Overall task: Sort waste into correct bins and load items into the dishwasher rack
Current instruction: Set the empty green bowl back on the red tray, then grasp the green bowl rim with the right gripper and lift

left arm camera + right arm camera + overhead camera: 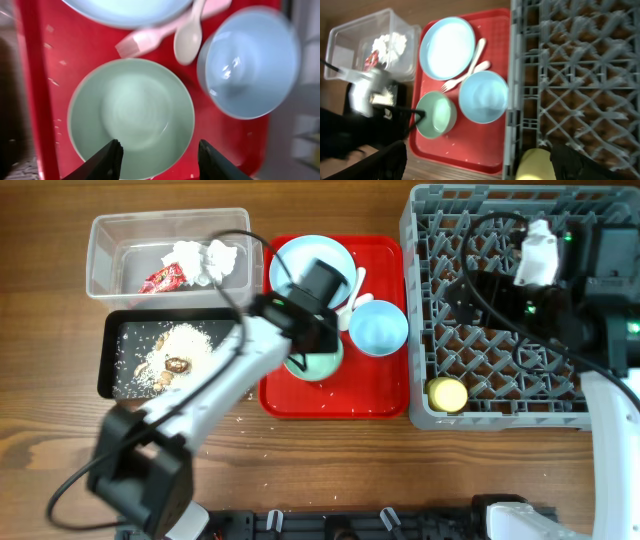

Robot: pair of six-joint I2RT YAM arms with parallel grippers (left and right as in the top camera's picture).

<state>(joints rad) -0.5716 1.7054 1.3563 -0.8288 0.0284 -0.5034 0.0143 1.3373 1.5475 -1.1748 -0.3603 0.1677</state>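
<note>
The left gripper (159,150) is released, its two fingers (107,160) spread apart with nothing between them. It hangs over the near part of the pale green bowl (131,117); whether the fingers touch the bowl cannot be told. The bowl sits upright and empty on the near half of the red tray (330,402). Just to its right and a little farther off sits the pale blue bowl (378,327), also upright. The white spoon (188,37) and fork (145,42) lie between the bowls and the pale blue plate (295,260), which occupies the tray's far half.

Left of the tray, the black tray (115,355) holds loose food scraps (175,350). Beyond it, the clear tub (110,255) contains the red-and-white wrapper (163,278) and the white tissue (205,260).

To the right stands the grey dishwasher rack (420,310), with the yellow cup (447,393) in its near left corner. The right gripper (479,150) hangs above the rack, fingers wide apart and empty.
</note>
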